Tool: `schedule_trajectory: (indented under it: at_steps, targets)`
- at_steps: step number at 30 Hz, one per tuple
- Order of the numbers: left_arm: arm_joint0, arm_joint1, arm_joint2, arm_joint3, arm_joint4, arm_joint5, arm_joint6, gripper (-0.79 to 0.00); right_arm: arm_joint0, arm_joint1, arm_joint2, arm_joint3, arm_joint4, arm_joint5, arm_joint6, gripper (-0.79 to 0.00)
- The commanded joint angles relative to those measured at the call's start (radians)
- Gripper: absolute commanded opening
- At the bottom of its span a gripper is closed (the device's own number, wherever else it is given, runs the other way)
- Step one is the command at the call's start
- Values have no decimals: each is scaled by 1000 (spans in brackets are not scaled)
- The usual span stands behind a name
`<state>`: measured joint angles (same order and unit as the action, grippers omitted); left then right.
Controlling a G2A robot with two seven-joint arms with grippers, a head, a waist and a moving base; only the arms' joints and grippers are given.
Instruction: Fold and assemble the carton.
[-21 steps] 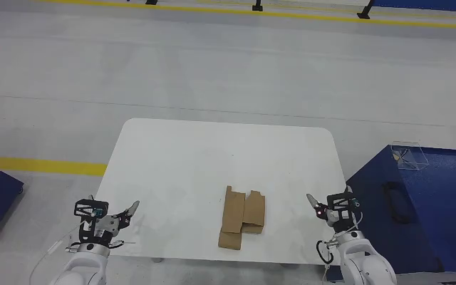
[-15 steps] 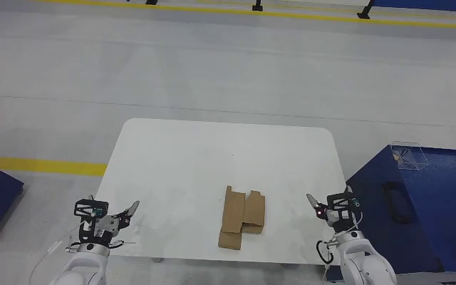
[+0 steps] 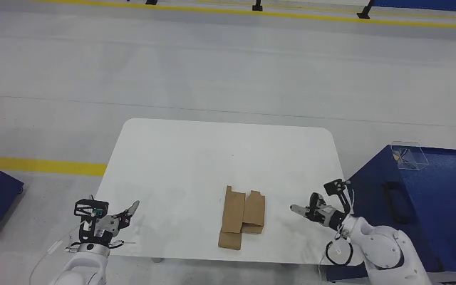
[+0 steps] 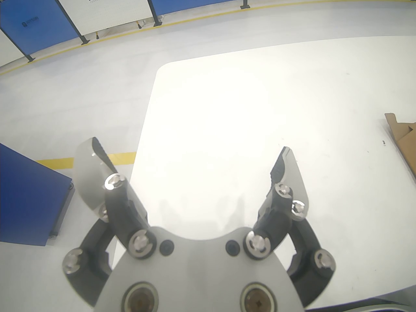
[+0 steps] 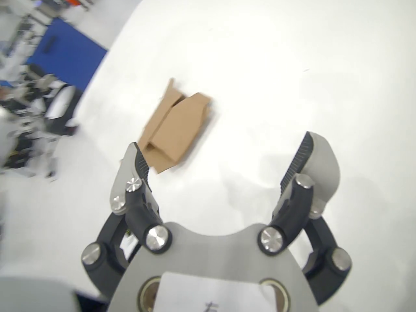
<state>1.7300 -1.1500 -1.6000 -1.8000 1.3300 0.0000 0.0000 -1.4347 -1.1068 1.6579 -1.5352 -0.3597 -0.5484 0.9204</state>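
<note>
A flat brown cardboard carton (image 3: 241,217) lies unfolded on the white table (image 3: 214,157), near the front edge and a little right of centre. It also appears as the carton (image 5: 177,128) ahead of my right gripper and as a carton corner (image 4: 403,137) far off in the left wrist view. My right gripper (image 3: 303,210) (image 5: 224,152) hovers open over the table, right of the carton and pointing at it, with nothing between its fingers. My left gripper (image 3: 112,212) (image 4: 190,155) is open and empty at the table's front left corner.
A blue cabinet (image 3: 406,206) with a clear plastic box (image 3: 410,153) on it stands to the right of the table. Another blue box (image 4: 29,196) sits on the floor to the left. Grey floor with yellow lines surrounds the table.
My right gripper has swung in from the table's right edge toward the carton and now points at it. The left arm and the carton have not moved.
</note>
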Motion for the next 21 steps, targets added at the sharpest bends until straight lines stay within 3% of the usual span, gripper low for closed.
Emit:
schedule_trajectory:
  at_steps: [1,4,11,15,17,20,21]
  targets:
    - [0,0,0,0,0,0,0,0,120,5,-48,123,267,43,295,0]
    - [0,0,0,0,0,0,0,0,233,0,-134,277,369,47,398,0]
    - [0,0,0,0,0,0,0,0,378,-24,-324,511,418,22,373,0]
    - [0,0,0,0,0,0,0,0,434,-41,-393,609,418,21,337,-148]
    - [0,0,0,0,0,0,0,0,460,-52,-426,649,423,19,321,-145]
    - [0,0,0,0,0,0,0,0,494,-67,-474,705,424,23,296,-329]
    - [0,0,0,0,0,0,0,0,505,-73,-488,723,420,27,280,-351]
